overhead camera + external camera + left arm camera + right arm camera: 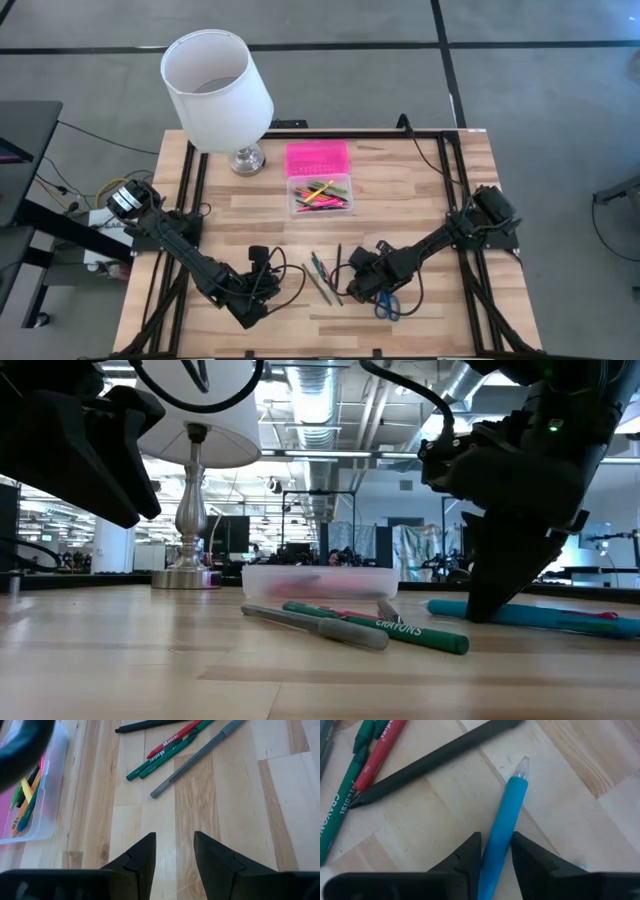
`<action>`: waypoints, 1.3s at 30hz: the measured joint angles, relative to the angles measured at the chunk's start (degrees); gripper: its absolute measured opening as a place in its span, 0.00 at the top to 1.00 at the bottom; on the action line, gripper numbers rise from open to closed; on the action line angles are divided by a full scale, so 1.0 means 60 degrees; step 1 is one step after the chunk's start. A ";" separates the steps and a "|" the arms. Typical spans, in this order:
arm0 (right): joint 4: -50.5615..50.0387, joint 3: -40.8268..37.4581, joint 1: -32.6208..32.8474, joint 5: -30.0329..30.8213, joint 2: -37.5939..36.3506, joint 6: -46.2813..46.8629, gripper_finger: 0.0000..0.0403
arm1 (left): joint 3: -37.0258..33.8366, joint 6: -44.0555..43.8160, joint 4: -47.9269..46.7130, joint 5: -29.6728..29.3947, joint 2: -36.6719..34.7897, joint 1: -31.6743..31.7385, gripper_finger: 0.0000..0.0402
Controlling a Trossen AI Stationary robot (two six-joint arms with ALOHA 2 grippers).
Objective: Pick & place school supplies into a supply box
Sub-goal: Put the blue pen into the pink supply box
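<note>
The step in hand is judged to be the pick of one loose item. The right pincer (496, 857) is set low on the desk (420, 190), and a blue pen (502, 827) lies between its fingers (467, 852), which stand close to the pen's barrel on both sides. The pen is seen resting on the wood, its clear tip pointing away from the wrist. Whether a firm clamp has been reached cannot be told.

The left pincer (174, 855) is held above bare wood near the desk's front, open and empty, with a gap showing between its fingers.

The box (320, 196) stands at mid-desk, well beyond both arms, its pink lid (317, 158) folded back toward the lamp (216, 85). Several supplies already lie in its clear base. Between the two arms a small loose group is left on the desk: a grey pen (197, 757), two green crayons (162, 757), a red pen (172, 742) and a black pen (435, 762). Blue scissors (387, 303) lie just beside the right pincer.

For the next move, a secure clamp on the blue pen is called for, then a straight lift clear of the black pen lying near its tip, then travel to the open base of the box
</note>
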 joint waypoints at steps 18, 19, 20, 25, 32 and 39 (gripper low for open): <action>-0.0661 0.0685 -0.0064 0.0287 0.0094 -0.1636 0.88 | 0.0000 0.0000 0.0000 0.0004 0.0000 0.0000 0.68; -0.0807 0.0726 -0.0067 0.0314 0.0095 -0.1773 0.88 | 0.0000 0.0000 0.0000 0.0004 0.0000 0.0000 0.68; -0.0868 0.0748 -0.0067 0.0332 0.0095 -0.1919 0.88 | 0.0000 0.0000 0.0000 0.0004 0.0000 0.0004 0.68; -0.0852 0.0905 -0.0106 0.0416 0.0098 -0.2395 0.89 | 0.0000 0.0000 -0.0004 0.0007 0.0000 0.0004 0.68; -0.0905 0.0936 -0.0331 0.0463 0.0089 -0.2842 0.89 | 0.0000 0.0003 -0.0010 0.0007 0.0000 0.0004 0.68; -0.0959 0.0989 -0.0724 0.0477 -0.0096 -0.3729 0.89 | 0.0000 0.0004 -0.0025 0.0007 0.0000 0.0000 0.68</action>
